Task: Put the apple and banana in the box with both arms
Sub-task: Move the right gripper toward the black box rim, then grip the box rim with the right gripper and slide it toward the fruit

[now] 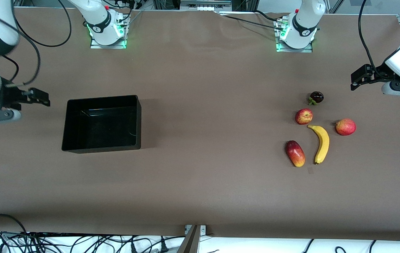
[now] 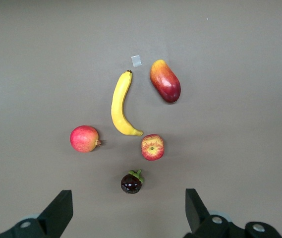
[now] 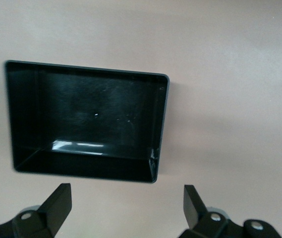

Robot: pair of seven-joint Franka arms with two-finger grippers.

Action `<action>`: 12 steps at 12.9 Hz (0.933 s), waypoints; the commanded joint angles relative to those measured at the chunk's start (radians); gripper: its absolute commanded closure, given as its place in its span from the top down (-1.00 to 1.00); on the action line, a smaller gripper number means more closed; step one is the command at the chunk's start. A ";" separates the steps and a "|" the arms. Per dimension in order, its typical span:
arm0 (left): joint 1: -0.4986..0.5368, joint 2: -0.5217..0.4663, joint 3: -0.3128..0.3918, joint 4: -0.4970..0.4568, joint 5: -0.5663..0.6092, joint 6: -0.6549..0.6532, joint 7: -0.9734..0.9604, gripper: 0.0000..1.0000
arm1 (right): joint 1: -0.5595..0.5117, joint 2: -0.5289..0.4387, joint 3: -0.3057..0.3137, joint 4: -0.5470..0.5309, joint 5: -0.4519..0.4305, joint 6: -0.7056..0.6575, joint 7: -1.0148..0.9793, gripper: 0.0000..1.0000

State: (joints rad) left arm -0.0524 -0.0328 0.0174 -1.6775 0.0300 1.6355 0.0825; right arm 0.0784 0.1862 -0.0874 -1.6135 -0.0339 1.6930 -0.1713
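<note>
Front view. The box (image 1: 101,123) sits empty toward the right arm's end of the desk (image 1: 203,182), about midway between the base edge and the camera edge. The fruit cluster lies toward the left arm's end. The apple (image 1: 304,116) is just beside the stem end of the banana (image 1: 321,143), on the base side. The banana's long axis runs roughly from the base edge toward the camera edge, with a slight curve. Around them lie a red oval fruit (image 1: 295,153), a pinkish round fruit (image 1: 345,127) and a dark purple fruit (image 1: 316,97). The left gripper (image 1: 356,80) hangs over bare desk near the left arm's end edge, closer to the base edge than the cluster. The right gripper (image 1: 41,98) hangs by the box's outer wall, at the right arm's end. The left arm is judged clearly the nearer to both fruits.

Left wrist view. The left gripper's fingers (image 2: 59,210) stand wide apart, holding nothing. The dark fruit lies nearest them, then the apple (image 2: 152,147), then the banana (image 2: 121,104), its length pointing away from the gripper. A closing line across the banana's width looks workable.

Right wrist view. The right gripper's fingers (image 3: 56,203) are spread wide and empty. The box (image 3: 163,119) lies just ahead, interior bare.
</note>
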 commanded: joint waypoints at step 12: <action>0.014 0.002 -0.007 0.024 -0.013 -0.025 -0.006 1.00 | -0.023 0.076 -0.064 -0.521 -0.006 0.615 0.018 1.00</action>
State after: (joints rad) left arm -0.0493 -0.0328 0.0177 -1.6766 0.0300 1.6321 0.0825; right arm 0.0644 0.2966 -0.1455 -2.0367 -0.0434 2.2296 -0.1616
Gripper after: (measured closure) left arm 0.000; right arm 0.000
